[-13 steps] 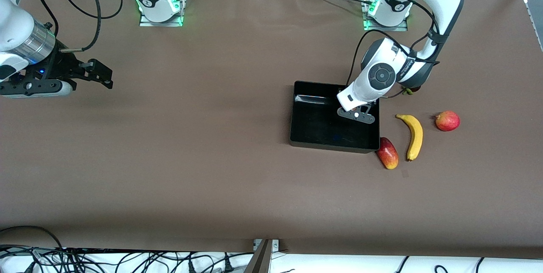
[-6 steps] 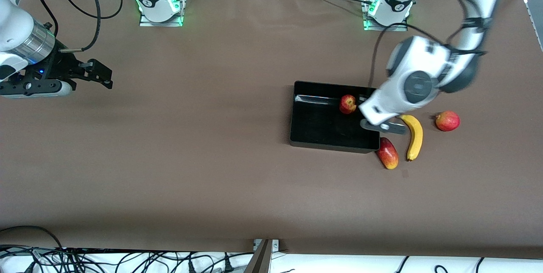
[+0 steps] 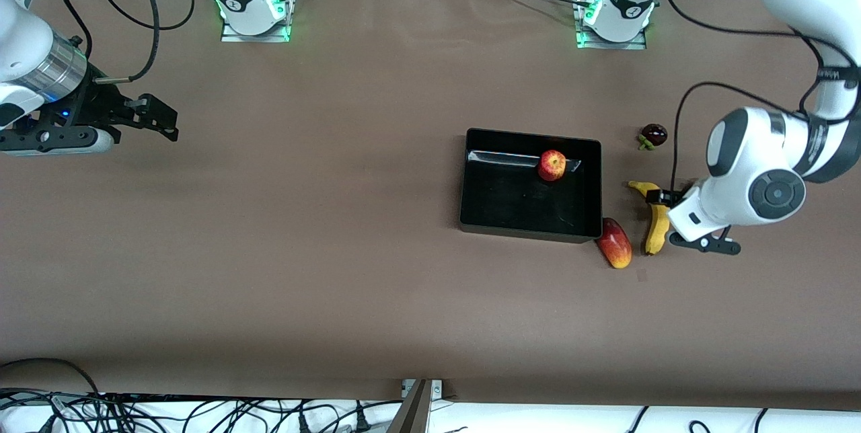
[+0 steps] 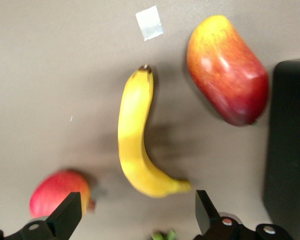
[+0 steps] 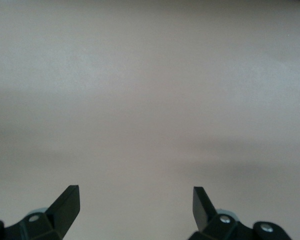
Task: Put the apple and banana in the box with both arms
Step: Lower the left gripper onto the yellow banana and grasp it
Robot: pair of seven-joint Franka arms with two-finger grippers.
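Note:
The red apple [image 3: 551, 165] lies in the black box [image 3: 511, 201], against its wall farthest from the front camera. The yellow banana [image 3: 656, 226] lies on the table beside the box, toward the left arm's end. It also shows in the left wrist view [image 4: 135, 140]. My left gripper [image 3: 662, 199] hangs open and empty over the banana's stem end; it also shows in its own wrist view [image 4: 135, 215]. My right gripper [image 3: 161, 117] waits open and empty over bare table at the right arm's end, also seen in its wrist view [image 5: 135, 207].
An oblong red-yellow fruit [image 3: 614, 243] lies at the box's near corner, between box and banana. A dark round fruit [image 3: 654, 134] lies farther from the front camera than the banana. A pinkish-red round fruit [image 4: 57, 192] lies beside the banana, under the left arm.
The left gripper has let go of the apple in the box and moved from over the box to over the banana. The right arm has not moved.

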